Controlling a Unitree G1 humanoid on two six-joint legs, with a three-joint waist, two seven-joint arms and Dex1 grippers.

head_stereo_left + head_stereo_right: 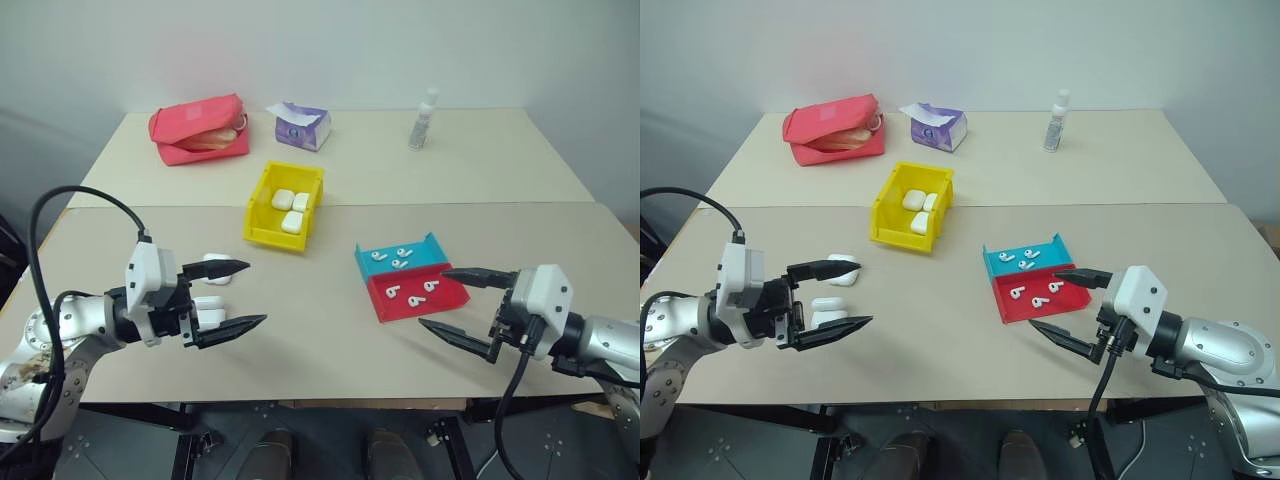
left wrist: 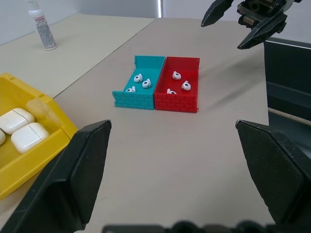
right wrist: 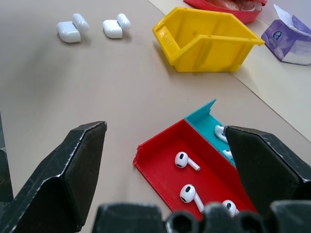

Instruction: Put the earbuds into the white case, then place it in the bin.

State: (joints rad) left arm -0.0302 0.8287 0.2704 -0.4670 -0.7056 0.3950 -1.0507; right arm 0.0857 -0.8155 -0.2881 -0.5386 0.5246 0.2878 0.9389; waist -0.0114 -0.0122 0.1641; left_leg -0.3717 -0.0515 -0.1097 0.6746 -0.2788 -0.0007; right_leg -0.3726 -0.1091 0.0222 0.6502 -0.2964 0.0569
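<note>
Earbuds (image 1: 400, 262) lie loose in my head view, a few in the blue tray (image 1: 420, 248) and a few in the red tray (image 1: 452, 296) joined to it, both just right of the yellow bin (image 1: 258, 222) and nearer me; I judge they are sorted there so each can be picked singly. Two white cases (image 1: 842, 271) rest with lids flipped up to the left of the bin and nearer me, opened, I take it, so the earbuds can drop straight in. Three more closed cases already sit inside the bin, so part of the work looks done. My left gripper (image 1: 232, 295) hangs above the open cases with its fingers spread wide and nothing between them; my right gripper (image 1: 462, 305) hovers just beside the red tray, equally spread and empty. Behind the bin sit a red pouch (image 1: 200, 130), a tissue pack (image 1: 300, 126) and a small bottle (image 1: 424, 120), none of which concern me. My left wrist view looks across the table at the trays, showing their brick-patterned front walls and the closed cases in the bin up close, plus my other gripper beyond. My right wrist view gives what the head cannot: the earbud stems (image 3: 186, 162) in clear detail, and the two open cases (image 3: 73, 28) seen from across the table.
</note>
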